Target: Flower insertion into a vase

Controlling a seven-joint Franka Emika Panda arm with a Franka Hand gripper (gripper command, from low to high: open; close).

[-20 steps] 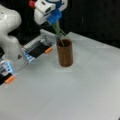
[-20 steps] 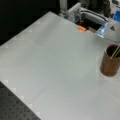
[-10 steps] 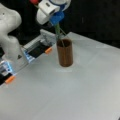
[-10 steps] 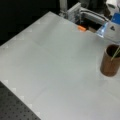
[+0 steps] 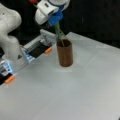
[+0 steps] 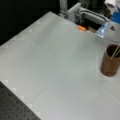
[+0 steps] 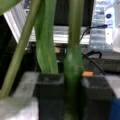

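The brown cylindrical vase [image 5: 65,56] stands upright on the white table, at the right edge in a front view [image 6: 110,63]. My gripper [image 5: 57,23] hovers just above its rim, shut on the green stem of the flower [image 5: 59,31], and shows in blue at a front view's top right [image 6: 116,18]. The stem slants down and its lower end is inside the vase mouth [image 6: 115,53]. A bit of red shows above the gripper at a front view's top. In the wrist view the stem [image 7: 72,75] runs between the dark fingers [image 7: 48,97], with a leaf [image 7: 46,45] beside it.
The white arm base [image 5: 10,37] stands at a front view's left. Aluminium rails with orange tabs [image 5: 48,50] [image 5: 10,80] [image 6: 81,28] lie behind the vase. The white table [image 5: 75,95] spreads out in front. A black perforated board [image 6: 15,107] borders its corner.
The gripper has barely moved over the vase, still holding the stem. The vase has not moved.
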